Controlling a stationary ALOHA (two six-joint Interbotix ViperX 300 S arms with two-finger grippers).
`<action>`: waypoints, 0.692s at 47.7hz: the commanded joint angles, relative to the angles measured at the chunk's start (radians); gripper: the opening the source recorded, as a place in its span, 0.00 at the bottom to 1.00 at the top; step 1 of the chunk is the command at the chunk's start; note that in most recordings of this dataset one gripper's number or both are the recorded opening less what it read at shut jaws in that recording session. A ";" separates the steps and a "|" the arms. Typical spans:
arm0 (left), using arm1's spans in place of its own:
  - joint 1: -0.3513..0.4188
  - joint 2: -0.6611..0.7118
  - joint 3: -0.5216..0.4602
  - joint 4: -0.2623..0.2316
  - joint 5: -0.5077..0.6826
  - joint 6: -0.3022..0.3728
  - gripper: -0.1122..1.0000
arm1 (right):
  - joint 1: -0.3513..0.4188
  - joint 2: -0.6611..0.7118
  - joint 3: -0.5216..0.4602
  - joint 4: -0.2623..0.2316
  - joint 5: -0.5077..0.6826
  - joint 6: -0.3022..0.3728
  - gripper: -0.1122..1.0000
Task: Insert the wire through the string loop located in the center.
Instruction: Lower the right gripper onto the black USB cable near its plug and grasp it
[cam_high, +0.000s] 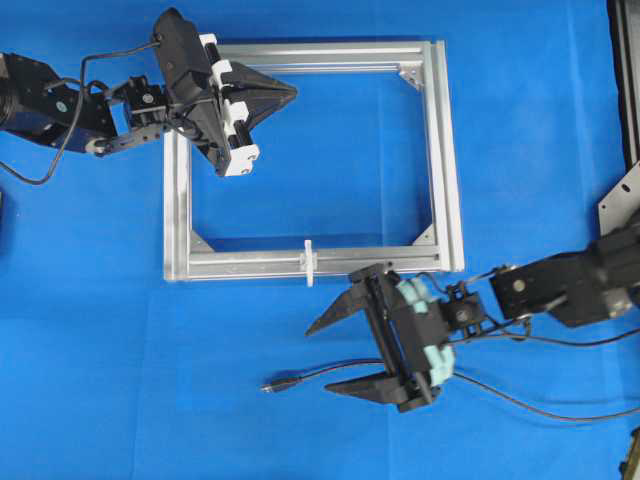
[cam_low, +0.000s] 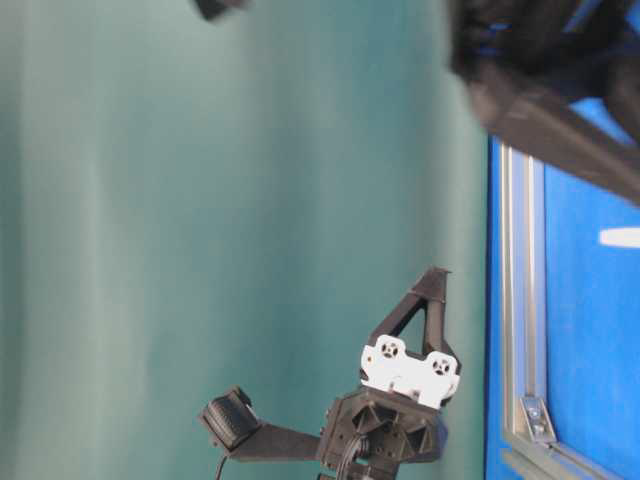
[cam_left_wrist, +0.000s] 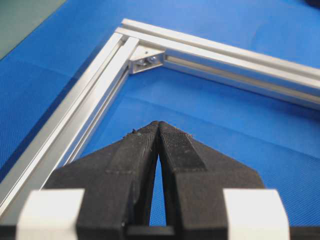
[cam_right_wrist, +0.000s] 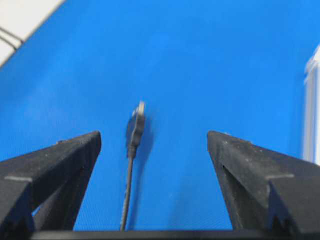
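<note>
Right gripper (cam_right_wrist: 154, 145) fills the foreground of its wrist view, fingers (cam_right_wrist: 60, 160) spread wide with nothing between them but the wire (cam_right_wrist: 131, 165); the plug end (cam_right_wrist: 136, 122) lies flat on the blue mat (cam_right_wrist: 200, 60), metal tip pointing away from the camera, not gripped. Overhead, same picture: right gripper (cam_high: 333, 355) sits just below the aluminium frame (cam_high: 447, 160), jaws wide, wire (cam_high: 330, 372) running leftward past the lower finger, plug (cam_high: 272, 384) resting on the mat clear of the fingertips. String loop (cam_high: 309, 262) stands upright on the middle of the frame's lower rail, apart from the wire and both grippers. Left gripper (cam_left_wrist: 158, 131) is pinched fully together on nothing, hovering inside the frame near its upper left corner (cam_high: 285, 92).
</note>
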 joint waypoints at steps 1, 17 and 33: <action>0.002 -0.029 -0.011 0.003 -0.006 0.002 0.10 | 0.014 0.025 -0.034 0.020 -0.006 0.002 0.88; 0.002 -0.029 -0.009 0.003 0.008 0.003 0.10 | 0.020 0.141 -0.063 0.089 -0.008 0.002 0.88; 0.002 -0.028 -0.009 0.003 0.012 0.005 0.10 | 0.021 0.147 -0.072 0.091 -0.011 0.002 0.83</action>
